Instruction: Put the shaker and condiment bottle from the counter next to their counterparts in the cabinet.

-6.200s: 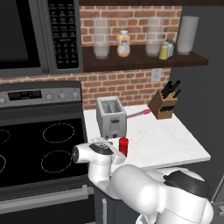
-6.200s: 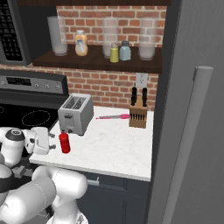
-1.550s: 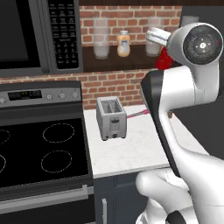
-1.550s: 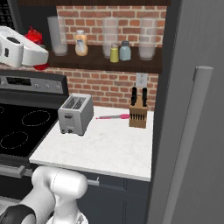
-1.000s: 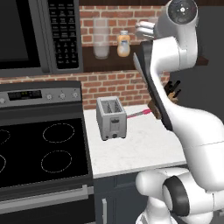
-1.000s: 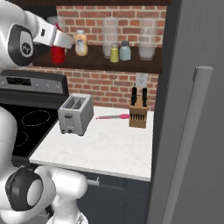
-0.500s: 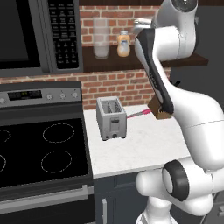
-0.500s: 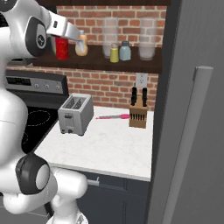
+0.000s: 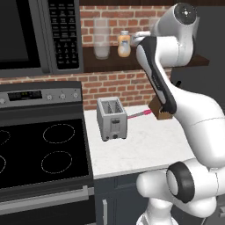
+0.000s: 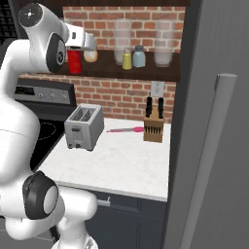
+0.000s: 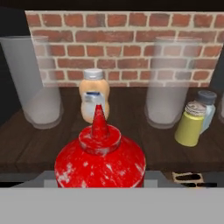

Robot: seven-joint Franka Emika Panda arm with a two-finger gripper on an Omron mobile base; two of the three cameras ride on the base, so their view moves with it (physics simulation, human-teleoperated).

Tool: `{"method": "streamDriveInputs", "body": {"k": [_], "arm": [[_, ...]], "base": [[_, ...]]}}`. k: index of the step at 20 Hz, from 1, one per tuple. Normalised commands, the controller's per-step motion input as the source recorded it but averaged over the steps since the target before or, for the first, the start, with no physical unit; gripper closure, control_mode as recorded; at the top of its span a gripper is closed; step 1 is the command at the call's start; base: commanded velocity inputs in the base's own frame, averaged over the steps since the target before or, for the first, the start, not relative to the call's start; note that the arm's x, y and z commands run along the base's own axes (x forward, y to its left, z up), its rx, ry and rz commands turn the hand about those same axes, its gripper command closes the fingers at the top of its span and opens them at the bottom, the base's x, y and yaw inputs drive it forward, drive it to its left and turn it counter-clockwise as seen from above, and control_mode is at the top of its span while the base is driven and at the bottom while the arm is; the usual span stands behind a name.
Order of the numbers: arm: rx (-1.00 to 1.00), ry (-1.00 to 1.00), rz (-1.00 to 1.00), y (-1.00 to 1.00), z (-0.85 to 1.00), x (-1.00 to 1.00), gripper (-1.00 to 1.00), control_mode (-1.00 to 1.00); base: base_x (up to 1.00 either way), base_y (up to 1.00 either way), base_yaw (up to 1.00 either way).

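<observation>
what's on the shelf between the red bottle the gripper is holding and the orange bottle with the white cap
Nothing: in the hand view, bare dark shelf separates the red bottle from the orange bottle.

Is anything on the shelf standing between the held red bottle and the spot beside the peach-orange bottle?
Nothing visible does. In the hand view the condiment bottle faces the peach-orange bottle with bare shelf between them. The glass jars stand off to either side, and the yellow-green shaker sits to the right.
</observation>
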Motion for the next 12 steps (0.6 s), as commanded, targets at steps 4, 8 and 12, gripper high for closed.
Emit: {"method": "streamDriveInputs", "body": {"k": [4,8,12], "arm": [[-0.02,0.06,0.07,0.0,0.0,0.36,1.0,-1.0],[-0.03,0.02,0.04,0.0,0.0,0.25,1.0,-1.0],[-0.05,0.0,0.05,0.01,0.0,0.3,1.0,-1.0]], "base": [[0.0,0.0,0.0],[0.0,0.0,0.0],[0.0,0.0,0.0]]}}
